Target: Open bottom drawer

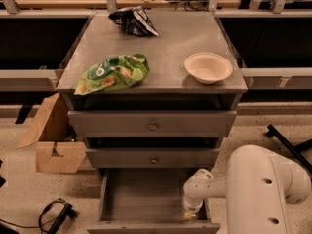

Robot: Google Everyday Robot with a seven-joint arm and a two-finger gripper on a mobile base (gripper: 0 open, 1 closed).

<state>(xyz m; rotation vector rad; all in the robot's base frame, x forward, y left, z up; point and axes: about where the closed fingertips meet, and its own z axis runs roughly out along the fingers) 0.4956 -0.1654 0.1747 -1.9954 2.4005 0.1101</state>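
Observation:
The grey cabinet [153, 43] has three drawers. The bottom drawer [141, 194] is pulled out, and its plain grey inside shows. Its front [153, 226] lies at the lower edge of the view, and its knob is out of sight. The middle drawer [153, 158] and the top drawer [152, 125] are pushed in. My white arm [263, 189] comes in from the lower right. My gripper [191, 207] hangs down into the right side of the open bottom drawer, near its front.
On the cabinet top lie a green snack bag [113, 73], a dark snack bag [132, 21] and a cream bowl [208, 67]. A cardboard box [53, 138] stands on the floor to the left. A black cable [53, 214] lies at the lower left. A black bar [287, 143] lies on the floor at right.

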